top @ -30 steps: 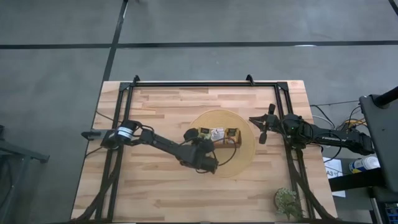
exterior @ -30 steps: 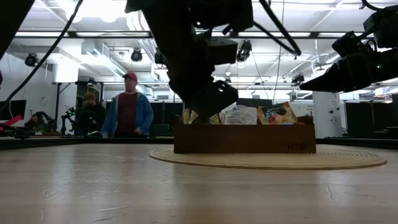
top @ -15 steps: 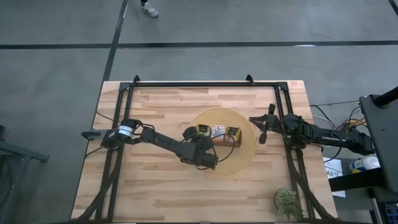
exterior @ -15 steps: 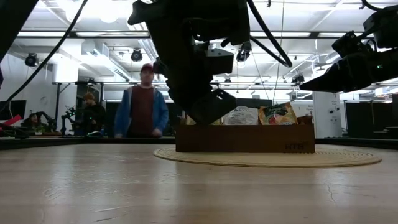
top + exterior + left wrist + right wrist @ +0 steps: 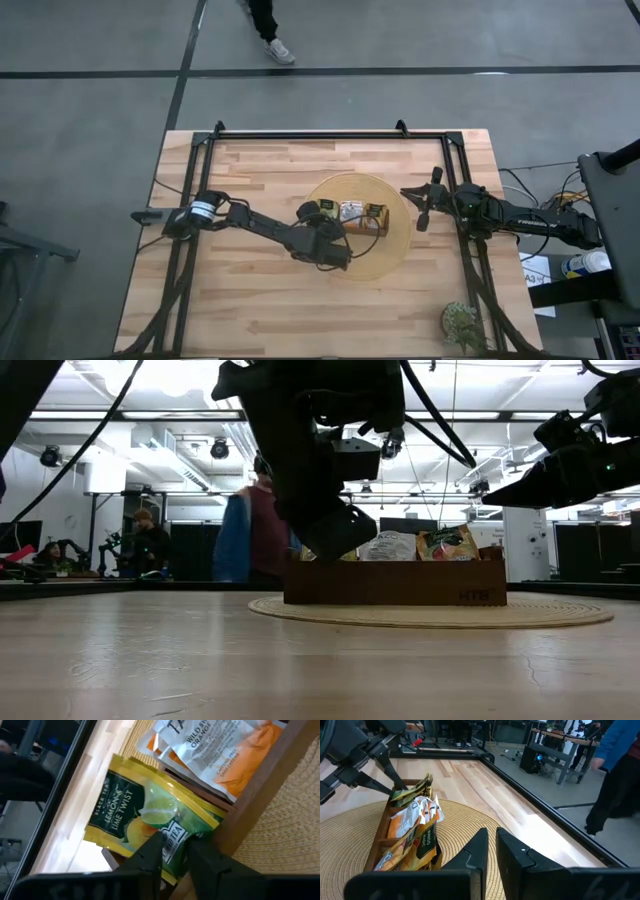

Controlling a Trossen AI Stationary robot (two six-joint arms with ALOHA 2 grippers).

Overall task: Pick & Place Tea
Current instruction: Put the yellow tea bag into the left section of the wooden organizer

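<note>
Since a second ago the left gripper [image 5: 325,222] has barely shifted at the tray's [image 5: 395,582] left end; its fingers [image 5: 150,855], then pinched, now stand slightly parted over a yellow-green tea packet [image 5: 145,817] in the end compartment, and whether they still grip it I cannot tell. A person [image 5: 255,535] has walked rightward behind the table. The right gripper [image 5: 420,205] hangs shut and empty beside the round mat [image 5: 395,245]. 3 compartments show; packets number at least 3.

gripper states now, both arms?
Left gripper: at the yellow-green tea packet in the tray; grip cannot be told.
Right gripper: shut, empty, waiting beside the mat.
</note>
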